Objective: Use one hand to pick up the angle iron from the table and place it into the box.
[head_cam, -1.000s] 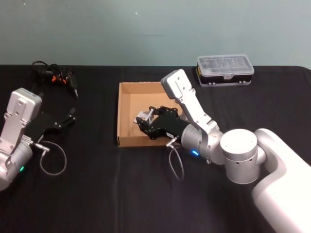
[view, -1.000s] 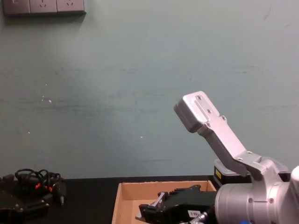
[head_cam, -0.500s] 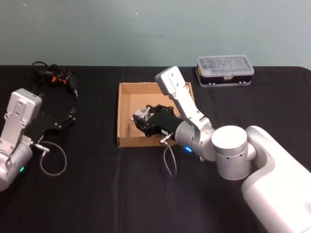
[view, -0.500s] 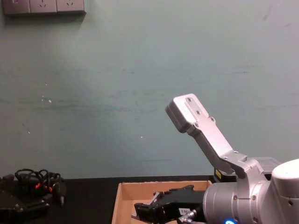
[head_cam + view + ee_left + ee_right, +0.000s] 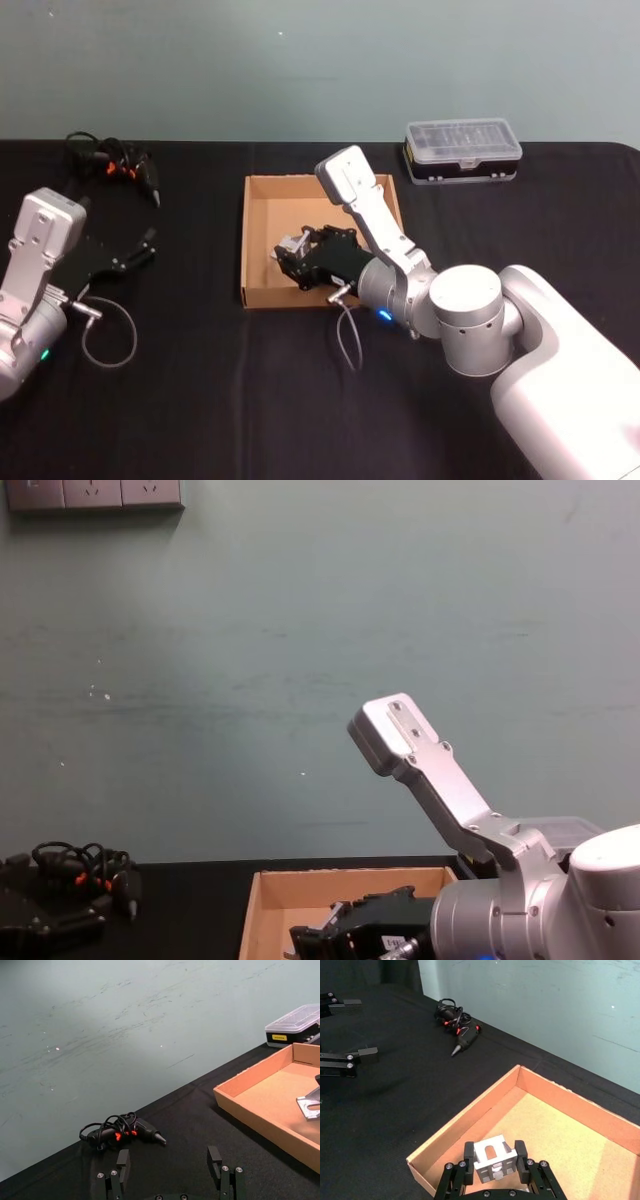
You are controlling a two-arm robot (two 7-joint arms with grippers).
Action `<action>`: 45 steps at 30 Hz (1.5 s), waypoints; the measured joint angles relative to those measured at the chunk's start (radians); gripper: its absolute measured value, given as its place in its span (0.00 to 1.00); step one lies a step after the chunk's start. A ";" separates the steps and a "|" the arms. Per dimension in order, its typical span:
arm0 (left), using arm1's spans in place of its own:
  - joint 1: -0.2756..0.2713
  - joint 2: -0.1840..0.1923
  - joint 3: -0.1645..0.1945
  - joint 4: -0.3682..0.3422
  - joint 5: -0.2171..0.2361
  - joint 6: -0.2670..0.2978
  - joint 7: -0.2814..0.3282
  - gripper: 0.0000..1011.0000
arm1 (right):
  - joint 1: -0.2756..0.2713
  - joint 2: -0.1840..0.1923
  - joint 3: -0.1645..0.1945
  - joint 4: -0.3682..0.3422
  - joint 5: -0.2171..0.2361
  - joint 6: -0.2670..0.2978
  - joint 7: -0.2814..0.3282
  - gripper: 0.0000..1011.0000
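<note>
Since a second ago the right arm has swung leftward, carrying the right gripper point(image 5: 292, 256) further over the cardboard box point(image 5: 259, 222), toward its near-left part. Its fingers are clamped on the angle iron point(image 5: 493, 1157), a small silver bracket with a slot in its upturned face, held just above the tan floor inside the box's low walls. What matters for the release is that the bracket sits between the slanted fingertips with only box floor under it, the near wall close beside it, so a short drop and an opening should land it inside. Over the table point(image 5: 200, 400) on the far left, the left gripper point(image 5: 170, 1172) is parked with fingers spread, well apart from the box
</note>
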 joint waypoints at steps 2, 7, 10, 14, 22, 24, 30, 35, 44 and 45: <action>0.000 0.000 0.000 0.000 0.000 0.000 0.000 1.00 | -0.001 -0.002 0.003 0.000 -0.004 0.003 0.005 0.49; 0.000 0.000 0.000 0.000 0.000 0.000 0.000 1.00 | -0.005 -0.006 0.012 0.001 -0.008 0.007 0.016 0.49; 0.000 0.000 0.000 0.000 0.000 0.000 0.000 1.00 | -0.006 -0.008 0.015 0.003 -0.011 0.010 0.022 0.49; 0.000 0.000 0.000 0.000 0.000 0.000 0.000 1.00 | -0.006 -0.008 0.015 0.005 -0.015 0.012 0.030 0.49; 0.000 0.000 0.000 0.000 0.000 0.000 0.000 1.00 | -0.009 -0.011 0.018 0.007 -0.024 0.022 0.035 0.49; 0.000 0.000 0.000 0.000 0.000 0.000 0.000 1.00 | -0.009 -0.012 0.019 0.007 -0.025 0.023 0.035 0.51; 0.000 0.000 0.000 0.000 0.000 0.000 0.000 1.00 | -0.011 -0.015 0.023 0.006 -0.030 0.024 0.037 0.66; 0.000 0.000 0.000 0.000 0.000 0.000 0.000 1.00 | -0.010 -0.016 0.025 0.007 -0.032 0.022 0.037 0.83; 0.000 0.000 0.000 0.000 0.000 0.000 0.000 1.00 | -0.028 -0.015 0.040 -0.022 -0.032 0.008 0.030 0.99; 0.000 0.000 0.000 0.000 0.000 0.000 0.000 1.00 | -0.031 -0.015 0.042 -0.027 -0.032 0.006 0.028 0.99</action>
